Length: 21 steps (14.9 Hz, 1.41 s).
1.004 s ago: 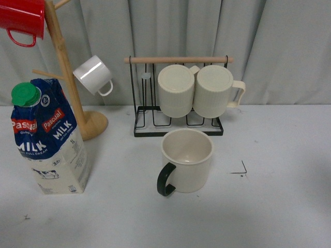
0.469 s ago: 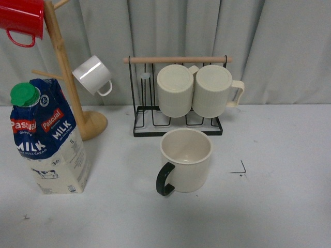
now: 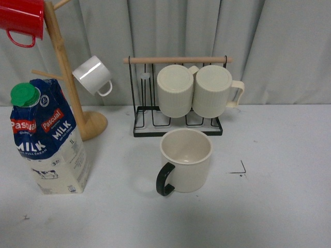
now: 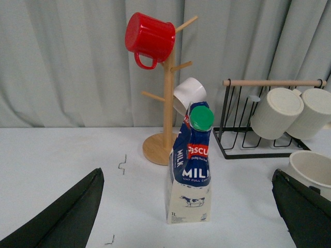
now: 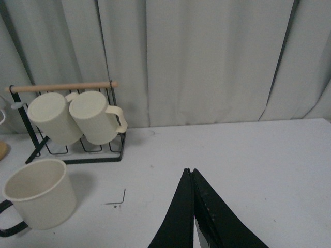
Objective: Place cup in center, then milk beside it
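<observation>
The cup, cream with a black handle toward me, stands upright at the table's middle in front of the wire rack. It also shows in the right wrist view and at the edge of the left wrist view. The milk, a blue and cream Pascual carton with a green cap, stands upright at the left. In the left wrist view the milk stands ahead, centred between the wide-open fingers of my left gripper. My right gripper is shut and empty, to the right of the cup. Neither arm shows in the front view.
A black wire rack with a wooden bar holds two ribbed cream mugs behind the cup. A wooden mug tree at back left carries a red mug and a small white mug. A curtain hangs behind the table.
</observation>
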Tool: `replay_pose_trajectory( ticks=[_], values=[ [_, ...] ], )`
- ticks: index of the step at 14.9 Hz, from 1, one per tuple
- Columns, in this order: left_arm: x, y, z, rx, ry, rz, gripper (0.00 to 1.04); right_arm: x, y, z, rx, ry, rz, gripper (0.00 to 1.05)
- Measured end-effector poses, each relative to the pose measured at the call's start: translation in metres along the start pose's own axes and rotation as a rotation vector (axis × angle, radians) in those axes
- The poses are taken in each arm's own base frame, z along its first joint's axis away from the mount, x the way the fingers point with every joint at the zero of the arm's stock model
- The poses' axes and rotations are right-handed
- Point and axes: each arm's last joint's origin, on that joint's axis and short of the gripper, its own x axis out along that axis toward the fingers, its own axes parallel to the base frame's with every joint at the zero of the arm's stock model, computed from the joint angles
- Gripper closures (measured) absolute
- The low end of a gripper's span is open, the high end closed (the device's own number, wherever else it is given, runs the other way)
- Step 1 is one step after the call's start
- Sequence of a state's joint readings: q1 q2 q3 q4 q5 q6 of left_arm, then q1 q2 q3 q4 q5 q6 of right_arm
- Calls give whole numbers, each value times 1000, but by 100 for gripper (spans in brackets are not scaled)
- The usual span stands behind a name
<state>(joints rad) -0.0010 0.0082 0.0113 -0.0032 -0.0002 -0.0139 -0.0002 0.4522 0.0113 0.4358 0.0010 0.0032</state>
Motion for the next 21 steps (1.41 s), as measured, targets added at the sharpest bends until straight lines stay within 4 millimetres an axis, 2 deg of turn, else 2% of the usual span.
replay_pose_trajectory(
  ticks=[10,13,14,16,18,21],
  values=[
    [0,0,0,0,0,0,7,-17,0,2,0,-21,0,103],
    [0,0,0,0,0,0,7,-25,0,-5,0,36,1,103],
    [0,0,0,0,1,0,7,-29,0,1,0,-27,2,103],
    [0,0,0,0,0,0,7,-29,0,-2,0,-6,1,103],
    [0,0,0,0,0,0,7,-29,0,-1,-1,-10,1,83],
    [0,0,0,0,0,0,7,-29,0,-1,-1,-9,1,47]
  ],
)
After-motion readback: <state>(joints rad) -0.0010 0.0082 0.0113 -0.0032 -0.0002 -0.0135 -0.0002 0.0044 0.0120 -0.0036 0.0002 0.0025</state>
